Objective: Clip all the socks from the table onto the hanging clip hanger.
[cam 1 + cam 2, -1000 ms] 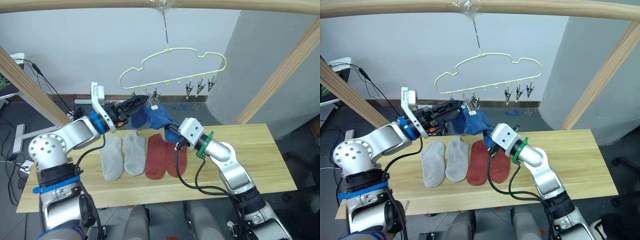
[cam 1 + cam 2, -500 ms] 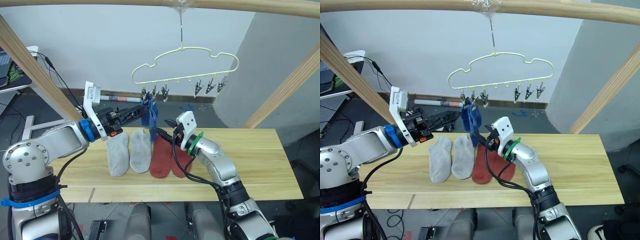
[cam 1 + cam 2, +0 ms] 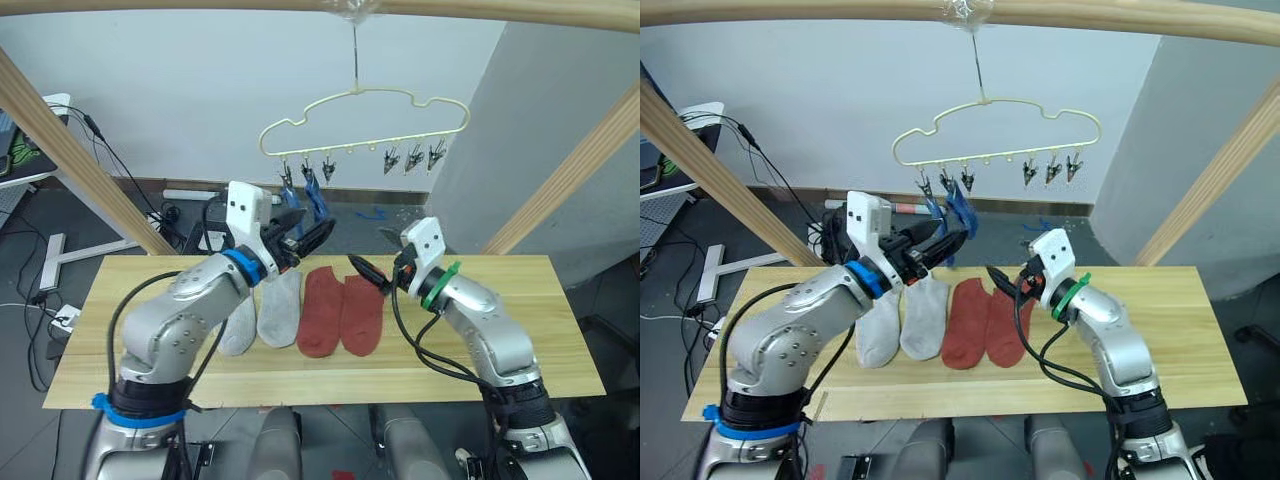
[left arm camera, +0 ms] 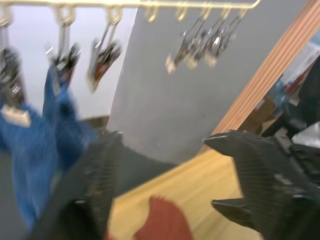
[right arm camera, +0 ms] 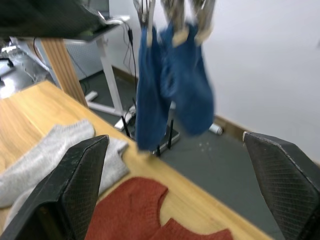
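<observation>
Soft, light, floppy fabric: red socks and grey socks lying flat in a row on the counter below the hanger, likely draping and bunching when lifted. Best pinching at the cuff edge nearest the hanger, leaving a free hem for a clip. Blue socks already hanging from clips at the hanger's left end. Left gripper hovering beside the blue socks, jaws spread wide, holding nothing. Right gripper hovering over the red socks' cuffs, jaws spread wide, empty.
</observation>
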Robot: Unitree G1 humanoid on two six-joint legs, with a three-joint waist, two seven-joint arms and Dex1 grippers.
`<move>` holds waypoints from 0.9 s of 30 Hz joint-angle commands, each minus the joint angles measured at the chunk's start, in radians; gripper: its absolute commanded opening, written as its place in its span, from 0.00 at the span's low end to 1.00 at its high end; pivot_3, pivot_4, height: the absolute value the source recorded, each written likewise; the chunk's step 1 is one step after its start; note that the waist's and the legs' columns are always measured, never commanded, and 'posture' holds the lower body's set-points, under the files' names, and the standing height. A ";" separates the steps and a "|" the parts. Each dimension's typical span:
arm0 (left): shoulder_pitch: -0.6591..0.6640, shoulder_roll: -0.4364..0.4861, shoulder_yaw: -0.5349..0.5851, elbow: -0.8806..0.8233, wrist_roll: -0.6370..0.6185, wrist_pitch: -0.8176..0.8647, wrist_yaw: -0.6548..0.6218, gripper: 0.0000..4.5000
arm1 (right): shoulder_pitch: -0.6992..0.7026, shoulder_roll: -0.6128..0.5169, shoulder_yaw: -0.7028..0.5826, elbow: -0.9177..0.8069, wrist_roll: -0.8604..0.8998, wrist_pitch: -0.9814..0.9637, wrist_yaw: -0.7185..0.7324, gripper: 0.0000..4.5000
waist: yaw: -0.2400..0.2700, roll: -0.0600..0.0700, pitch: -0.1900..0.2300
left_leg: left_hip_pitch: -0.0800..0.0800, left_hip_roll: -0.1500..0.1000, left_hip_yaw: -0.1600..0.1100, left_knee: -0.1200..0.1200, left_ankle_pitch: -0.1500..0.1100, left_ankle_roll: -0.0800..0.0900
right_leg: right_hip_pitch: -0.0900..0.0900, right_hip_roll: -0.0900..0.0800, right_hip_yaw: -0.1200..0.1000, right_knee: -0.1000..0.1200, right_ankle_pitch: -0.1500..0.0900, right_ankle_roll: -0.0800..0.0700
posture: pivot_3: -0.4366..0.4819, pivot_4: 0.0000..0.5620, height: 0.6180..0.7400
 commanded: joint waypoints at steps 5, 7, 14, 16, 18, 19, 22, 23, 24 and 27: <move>-0.038 -0.126 -0.126 0.165 0.398 -0.344 0.069 0.54 | 0.008 -0.154 -0.072 -0.170 0.040 0.027 0.049 1.00 | 0.001 0.000 0.000 | -0.002 -0.001 0.000 0.002 0.000 0.000 | 0.000 0.000 0.000 -0.001 0.000 0.001 | 0.44 0.43 1.00; -0.042 -0.166 -0.136 0.218 0.448 -0.395 0.078 0.54 | -0.005 -0.155 -0.088 -0.187 0.066 0.050 0.035 1.00 | 0.001 0.000 0.000 | -0.002 -0.001 0.000 0.002 0.000 0.000 | 0.000 0.000 0.000 -0.001 0.000 0.001 | 0.43 0.43 1.00; -0.056 -0.239 -0.128 0.353 0.575 -0.532 0.087 0.54 | -0.026 -0.157 -0.108 -0.243 0.124 0.100 0.019 1.00 | -0.009 0.000 0.000 | -0.002 -0.001 0.000 0.003 0.000 0.000 | 0.000 0.000 0.000 0.000 0.001 0.001 | 0.40 0.43 1.00; -0.080 -0.263 -0.121 0.417 0.605 -0.571 0.105 0.54 | -0.031 -0.159 -0.111 -0.261 0.138 0.113 0.015 1.00 | -0.012 0.000 0.000 | -0.002 -0.001 0.000 0.003 0.000 0.000 | 0.000 0.000 0.000 0.000 0.001 0.002 | 0.40 0.43 1.00; -0.104 -0.281 -0.113 0.471 0.635 -0.599 0.126 0.54 | -0.041 -0.159 -0.113 -0.264 0.143 0.119 0.005 1.00 | -0.013 0.000 0.000 | -0.003 -0.001 0.000 0.006 0.000 0.000 | 0.001 0.000 0.000 0.000 0.002 0.002 | 0.38 0.43 1.00; -0.112 -0.286 -0.115 0.491 0.656 -0.618 0.133 0.54 | -0.044 -0.160 -0.116 -0.262 0.140 0.117 0.000 1.00 | -0.015 0.000 0.000 | -0.004 -0.001 0.000 0.007 0.000 0.000 | 0.000 0.000 0.000 0.000 0.002 0.003 | 0.38 0.43 1.00; -0.120 -0.303 -0.114 0.519 0.676 -0.650 0.130 0.54 | -0.051 -0.169 -0.125 -0.259 0.140 0.117 -0.006 1.00 | -0.020 0.000 0.000 | -0.004 -0.001 0.000 0.009 0.000 0.000 | 0.001 0.000 0.000 0.000 0.003 0.005 | 0.38 0.43 1.00; -0.120 -0.308 -0.112 0.524 0.677 -0.654 0.126 0.54 | -0.052 -0.171 -0.127 -0.259 0.142 0.119 -0.007 1.00 | -0.021 0.000 0.000 | -0.004 -0.001 0.000 0.009 0.000 0.000 | 0.001 0.000 0.000 0.000 0.003 0.005 | 0.38 0.43 1.00; -0.123 -0.311 -0.109 0.531 0.677 -0.658 0.123 0.54 | -0.055 -0.172 -0.128 -0.257 0.144 0.120 -0.008 1.00 | -0.022 0.000 0.000 | -0.004 -0.001 0.000 0.009 0.000 0.000 | 0.001 0.000 0.000 0.000 0.003 0.005 | 0.36 0.43 1.00; -0.138 -0.320 -0.095 0.558 0.698 -0.680 0.147 0.54 | -0.063 -0.179 -0.133 -0.257 0.146 0.126 -0.009 1.00 | -0.025 0.000 0.000 | -0.004 -0.001 0.000 0.009 0.000 0.000 | 0.001 0.000 0.000 0.000 0.003 0.005 | 0.36 0.43 1.00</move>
